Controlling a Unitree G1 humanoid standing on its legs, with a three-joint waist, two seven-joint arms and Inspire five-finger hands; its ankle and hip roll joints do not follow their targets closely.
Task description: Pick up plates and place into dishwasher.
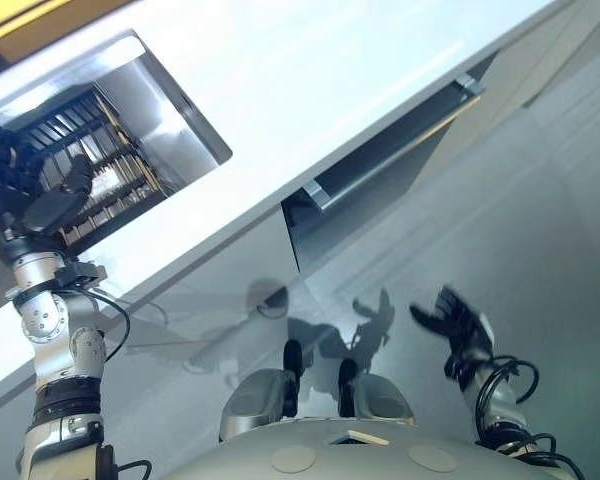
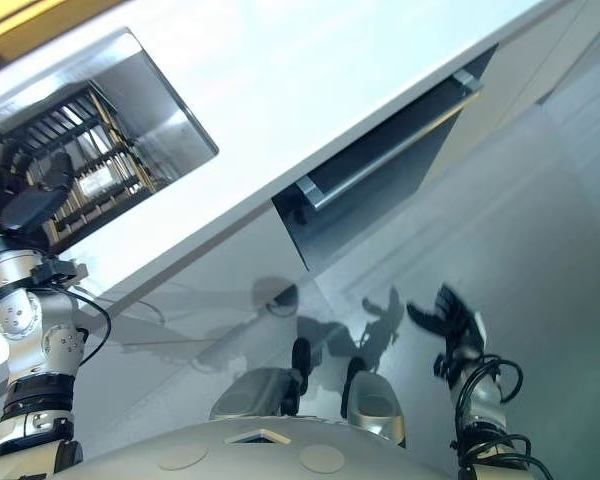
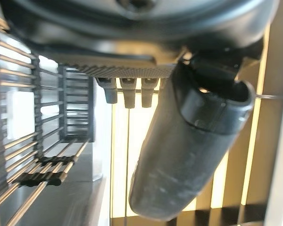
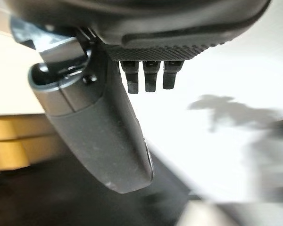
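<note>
A steel sink (image 1: 175, 115) is set into the white countertop (image 1: 320, 70) at the upper left, with a dark wire rack (image 1: 105, 165) inside it. Among the wires lies something pale (image 1: 107, 181); I cannot tell whether it is a plate. My left hand (image 1: 25, 190) is raised in front of the sink's near end, open and empty. Its wrist view looks past the thumb (image 3: 188, 150) at the rack wires (image 3: 42, 155). My right hand (image 1: 458, 325) hangs low at the right above the floor, open and empty, thumb (image 4: 104, 136) standing out.
Below the counter edge a dark appliance front with a long steel handle (image 1: 400, 150) stands shut. Pale cabinet fronts (image 1: 210, 270) run beneath the counter. Glossy grey floor (image 1: 540, 220) spreads to the right.
</note>
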